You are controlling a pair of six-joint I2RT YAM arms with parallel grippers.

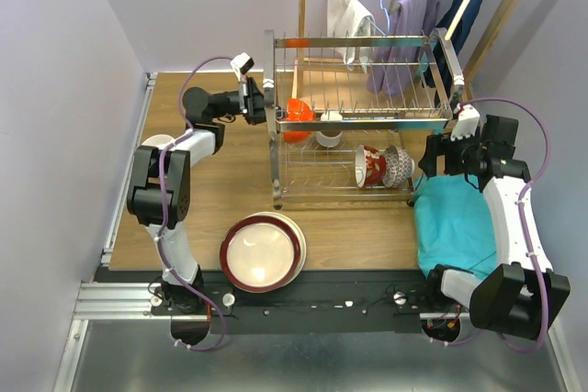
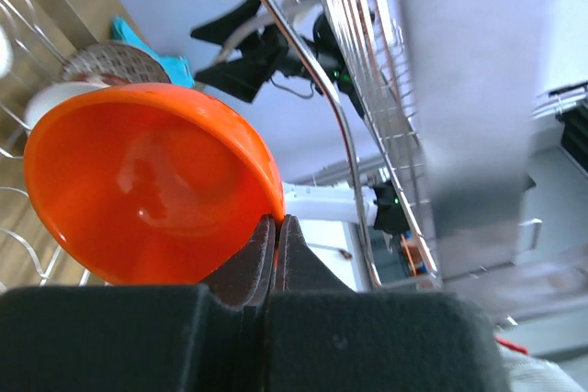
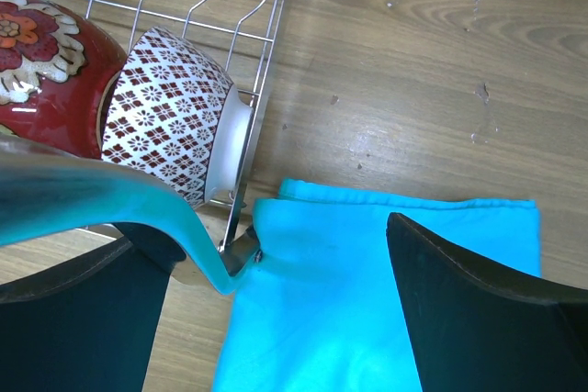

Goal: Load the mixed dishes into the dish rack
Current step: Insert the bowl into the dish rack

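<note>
My left gripper [image 1: 266,106] is shut on the rim of the small orange bowl [image 1: 296,119], holding it at the left end of the chrome dish rack [image 1: 367,118]; in the left wrist view the gripper [image 2: 276,231] pinches the bowl [image 2: 147,190] at its edge. A red-patterned bowl [image 1: 369,165] and a red-and-white patterned bowl [image 1: 397,165] lie on the lower tier, beside a pale cup [image 1: 328,138]. Both bowls show in the right wrist view, red [image 3: 46,52] and white-patterned [image 3: 165,112]. Stacked plates [image 1: 263,252], dark-red rim on top, sit near the front. My right gripper [image 1: 432,161] is open and empty by the rack's right end.
A turquoise cloth [image 1: 455,222] lies under the right arm, also in the right wrist view [image 3: 367,300]. A wooden hanger stand with clothes [image 1: 413,16] stands behind the rack. A pale round dish [image 1: 158,142] peeks out by the left arm. The table's left edge has a metal rail [image 1: 124,190].
</note>
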